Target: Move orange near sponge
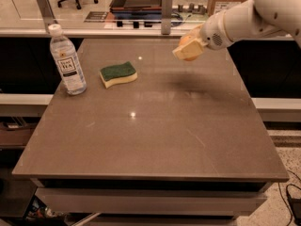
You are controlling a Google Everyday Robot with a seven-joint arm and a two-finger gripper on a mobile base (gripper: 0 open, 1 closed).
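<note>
Near half of the surface (155, 145) has nothing on it that I can see, just a couple of light glints; all the action is toward the far edge.

Moving back, the sponge (118, 73) lies flat, green side up, left of centre and closer to the far left corner than to any other corner; a water bottle (68, 62) stands upright just to its left, near the left edge, not touching it.

Further back and off to the right, the end effector (189, 51) hangs in the air above the far right part of the surface, on the end of the white arm (244, 18) coming in from past the right edge; its pale fingers look pinched around the orange (185, 40), though only some of the orange skin peeks out above and below them, so most of the fruit is hidden. The shadow on the surface below says it's lifted clear, not resting.

So progress-wise, my read: the pick-up is done and the orange is airborne; what's left is the carry across to the left, since it's well apart from the sponge right now, then setting it down beside the sponge and letting go; I'd call it roughly the middle of the job.
</note>
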